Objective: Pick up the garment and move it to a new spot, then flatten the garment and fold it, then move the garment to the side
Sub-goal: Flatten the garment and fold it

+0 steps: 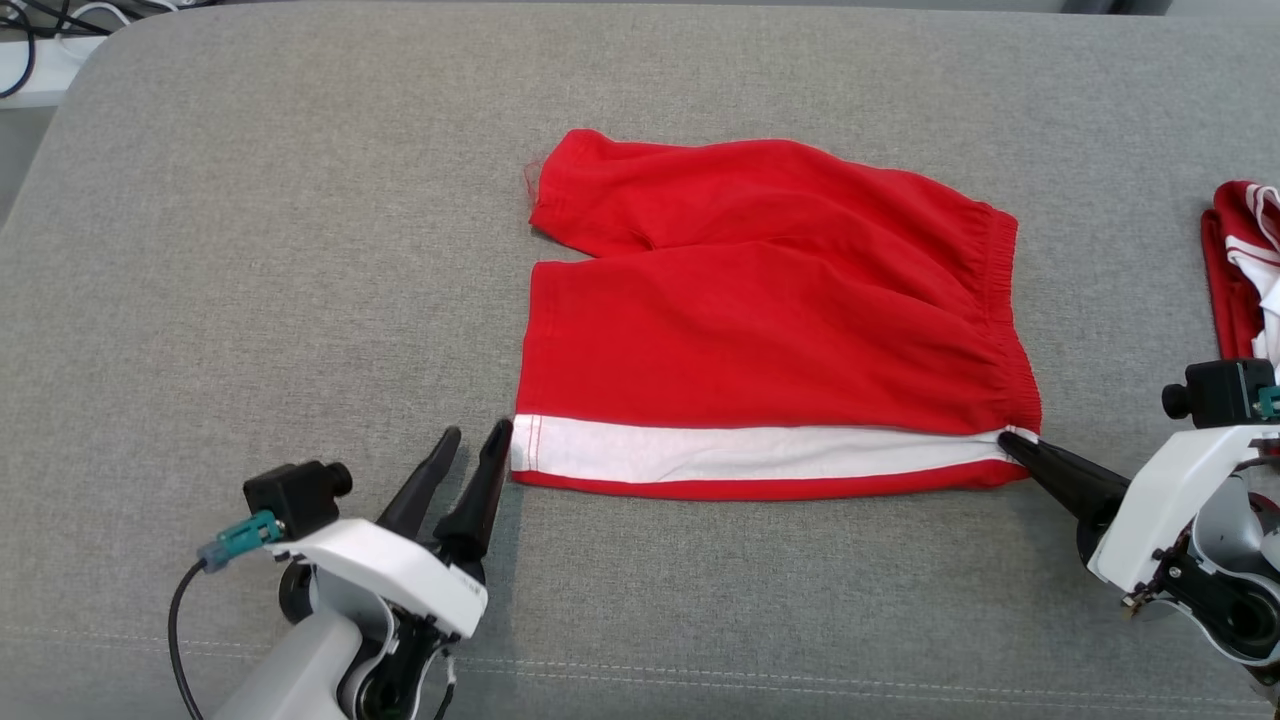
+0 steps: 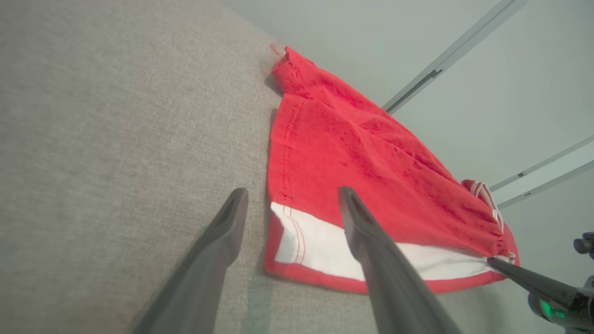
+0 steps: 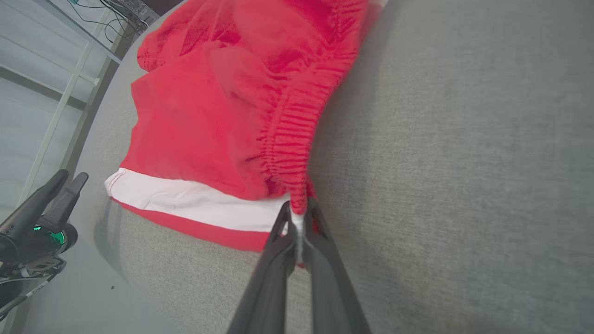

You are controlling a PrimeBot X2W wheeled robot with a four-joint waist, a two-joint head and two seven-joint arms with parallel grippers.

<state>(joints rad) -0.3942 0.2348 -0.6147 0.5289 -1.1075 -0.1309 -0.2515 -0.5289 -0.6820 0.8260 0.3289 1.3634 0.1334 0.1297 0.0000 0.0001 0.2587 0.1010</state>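
R gripper (image 1: 1010,437) is pinched on the waistband corner of the red shorts (image 1: 770,300), which lie flat mid grey cushion (image 1: 300,250), while L gripper (image 1: 478,430) sits wide open at the hem corner w/o grip, so a one-sided lift prob bunches the fabric.

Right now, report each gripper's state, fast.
Left gripper: jaws open, empty, by the hem corner of the shorts.
Right gripper: jaws shut on the shorts at the waistband corner.
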